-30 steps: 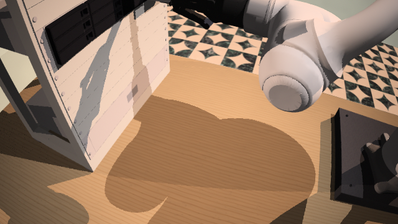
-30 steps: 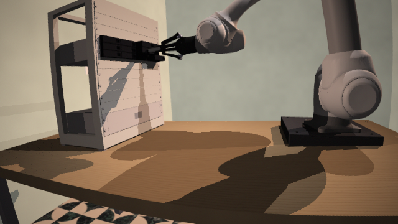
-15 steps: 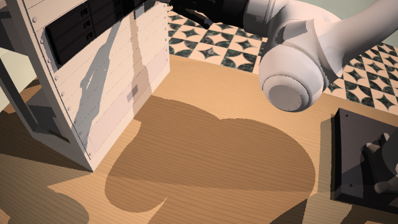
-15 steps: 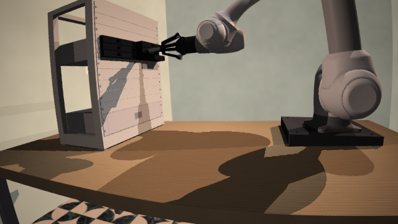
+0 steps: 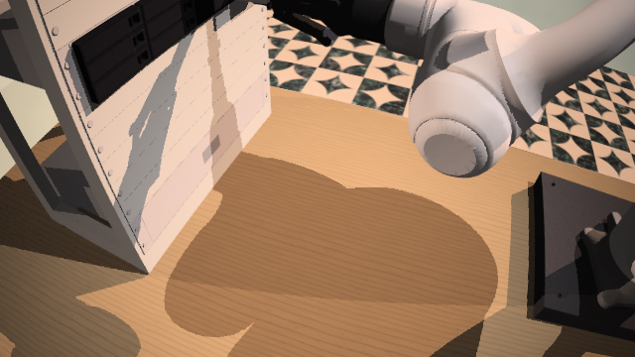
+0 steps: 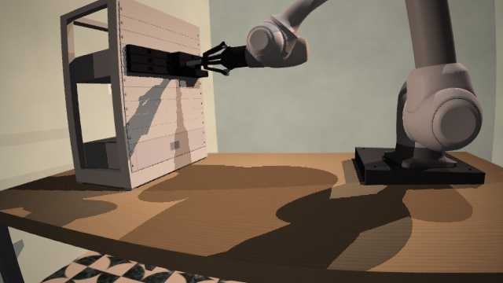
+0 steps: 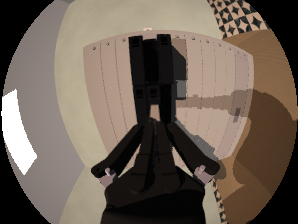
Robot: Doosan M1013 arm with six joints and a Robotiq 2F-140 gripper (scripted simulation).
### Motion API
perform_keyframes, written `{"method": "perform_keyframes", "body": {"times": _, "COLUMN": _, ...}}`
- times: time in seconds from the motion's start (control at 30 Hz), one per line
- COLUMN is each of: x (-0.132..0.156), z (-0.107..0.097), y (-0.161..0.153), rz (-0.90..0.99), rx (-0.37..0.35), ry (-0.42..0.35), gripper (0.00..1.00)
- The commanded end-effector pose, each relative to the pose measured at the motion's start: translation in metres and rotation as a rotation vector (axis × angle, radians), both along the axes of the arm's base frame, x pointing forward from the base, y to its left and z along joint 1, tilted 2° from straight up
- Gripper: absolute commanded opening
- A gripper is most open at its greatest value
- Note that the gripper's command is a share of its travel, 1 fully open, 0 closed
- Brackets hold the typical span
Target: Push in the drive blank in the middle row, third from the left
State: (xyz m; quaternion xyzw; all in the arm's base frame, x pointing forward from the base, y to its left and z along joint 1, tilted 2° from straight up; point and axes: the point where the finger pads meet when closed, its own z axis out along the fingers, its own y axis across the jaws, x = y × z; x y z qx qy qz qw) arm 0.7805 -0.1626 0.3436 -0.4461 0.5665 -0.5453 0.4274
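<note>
The beige rack (image 6: 137, 102) stands upright at the left of the wooden table, with a black block of drive blanks (image 6: 163, 63) high on its front. It also shows in the top view (image 5: 144, 35). My gripper (image 6: 192, 63) is shut and empty, held level, with its fingertips at the right part of the block, at about the middle row. I cannot tell whether the tips touch a blank. In the wrist view the shut fingers point straight at the rack front and the blanks show just beyond them.
The arm's black base plate (image 6: 416, 170) sits at the right of the table. The arm's wrist (image 5: 461, 129) hangs over the table's middle. The table's front edge (image 6: 196, 255) is near the camera, with tiled floor below.
</note>
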Motion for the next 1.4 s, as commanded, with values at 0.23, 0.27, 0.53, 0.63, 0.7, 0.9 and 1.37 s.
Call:
{"method": "perform_keyframes", "body": {"times": 0.23, "x": 0.007, "z": 0.002, "y": -0.004, "rz": -0.001, "rx": 0.004, "ry": -0.004, "gripper": 0.00}}
{"method": "perform_keyframes", "body": {"times": 0.27, "x": 0.007, "z": 0.002, "y": -0.004, "rz": -0.001, "rx": 0.004, "ry": -0.004, "gripper": 0.00}}
{"method": "perform_keyframes", "body": {"times": 0.53, "x": 0.013, "z": 0.002, "y": -0.005, "rz": -0.001, "rx": 0.004, "ry": -0.004, "gripper": 0.00}}
{"method": "perform_keyframes", "body": {"times": 0.63, "x": 0.017, "z": 0.002, "y": -0.006, "rz": -0.001, "rx": 0.004, "ry": -0.004, "gripper": 0.00}}
{"method": "perform_keyframes", "body": {"times": 0.7, "x": 0.017, "z": 0.002, "y": -0.006, "rz": -0.001, "rx": 0.004, "ry": -0.004, "gripper": 0.00}}
{"method": "perform_keyframes", "body": {"times": 0.9, "x": 0.017, "z": 0.002, "y": -0.006, "rz": -0.001, "rx": 0.004, "ry": -0.004, "gripper": 0.00}}
{"method": "perform_keyframes", "body": {"times": 1.37, "x": 0.027, "z": 0.002, "y": -0.008, "rz": -0.001, "rx": 0.004, "ry": -0.004, "gripper": 0.00}}
